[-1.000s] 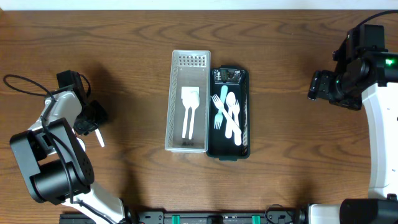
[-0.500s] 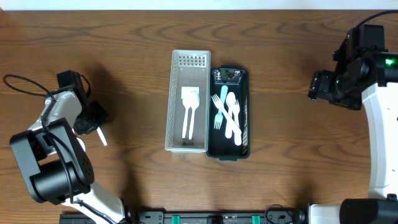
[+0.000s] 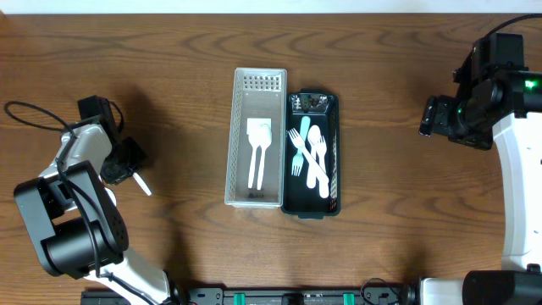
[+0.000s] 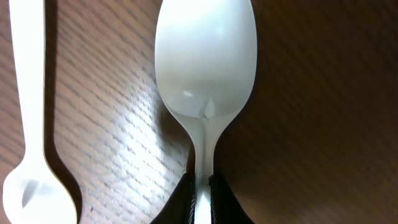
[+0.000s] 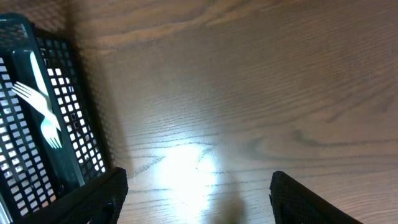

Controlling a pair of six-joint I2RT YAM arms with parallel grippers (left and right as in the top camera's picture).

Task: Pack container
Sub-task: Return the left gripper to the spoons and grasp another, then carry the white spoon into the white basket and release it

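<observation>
Gripping white spoon [image 4: 205, 62], left gripper [image 4: 200, 186]; second spoon [image 4: 28, 93] just beside.

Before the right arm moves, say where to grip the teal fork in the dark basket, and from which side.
Take the teal fork by its handle end, toward the far end of the dark basket, coming straight down from above. It lies flat, and lower down it overlaps the white cutlery; the handle end looks freer.

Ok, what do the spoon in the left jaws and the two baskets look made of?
Spoon: glossy white plastic, judging by sheen and moulding dimple. Pale basket: likely matte plastic, perforated end wall. Dark basket: likely moulded plastic, grid-holed walls.
</observation>
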